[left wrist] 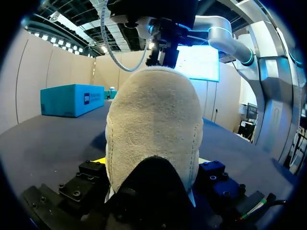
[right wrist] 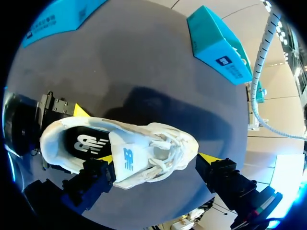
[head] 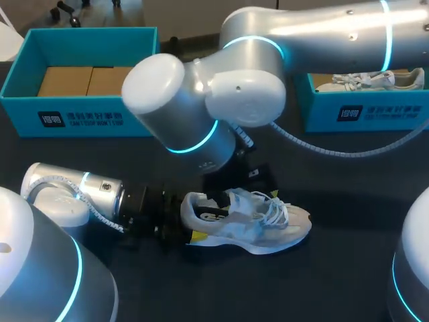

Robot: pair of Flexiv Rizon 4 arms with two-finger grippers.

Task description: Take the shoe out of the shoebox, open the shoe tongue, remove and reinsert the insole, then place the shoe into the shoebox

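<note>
1. The dark desk [head: 348,194] has open room all around the shoe [head: 251,221] — it sits near the middle, well away from the far edge.
2. The left claw [head: 191,220] pinches the heel [left wrist: 153,124] from two sides. The right claw [right wrist: 156,157] hangs over the laces [right wrist: 168,148], spread wide, with one finger beside the tongue [right wrist: 125,163].
3. At the back stand the blue left box [head: 80,119] and the blue right box [head: 365,115] — the right box holds another shoe [head: 375,80].

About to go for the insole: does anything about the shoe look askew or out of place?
Nothing stands out. The shoe sits sole-down on the table, its heel held by the left gripper. The insole lies flat inside, and the laces are loose but clear. The right gripper hangs open over it.
</note>
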